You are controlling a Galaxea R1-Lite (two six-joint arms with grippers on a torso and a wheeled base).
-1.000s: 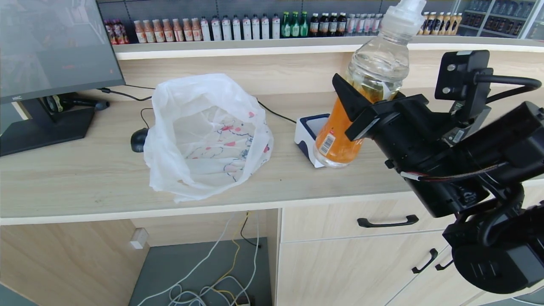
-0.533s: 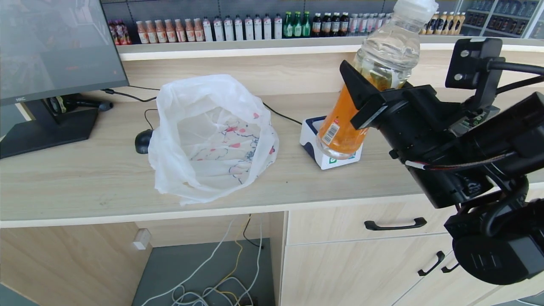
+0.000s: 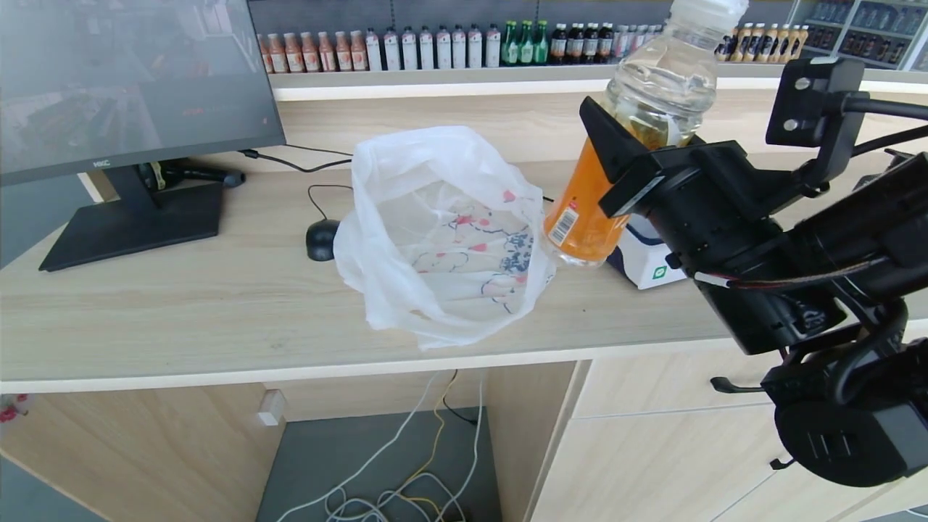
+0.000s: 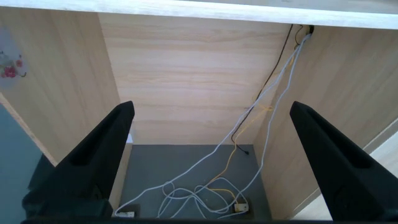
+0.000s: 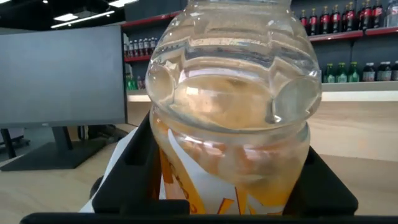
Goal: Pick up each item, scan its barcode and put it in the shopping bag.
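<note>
Change: the head camera has swung, so the whole counter [image 3: 181,304] sits further right in the picture than half a second ago. Measured against the scanner [image 3: 649,261], the bottle [image 3: 616,167] has gone from directly over it to its bag side.
Right claw: the right gripper [image 3: 636,148] is clamped across the bottle's middle. One black finger [image 3: 609,141] lies along the near side of the orange label, and the other is hidden behind the bottle.
Right arm: raised over the counter's right part, wrist angled so the bottle leans, white cap up and away, base down.
Bottle: clear with an orange label, held clear of the counter. Its base hangs between the scanner and the rim of the shopping bag [image 3: 442,232], just beside the bag. The barcode patch [image 3: 563,226] faces the bag side. In the right wrist view the bottle [image 5: 233,124] stands close up between the fingers.
Shopping bag: white plastic, mouth open, standing on the counter beside a black mouse [image 3: 320,239].
Left claw: the left gripper [image 4: 211,109] has its fingers spread wide, holding nothing.
Left arm: low, below the countertop, facing the knee space where cables [image 4: 205,186] lie.
</note>
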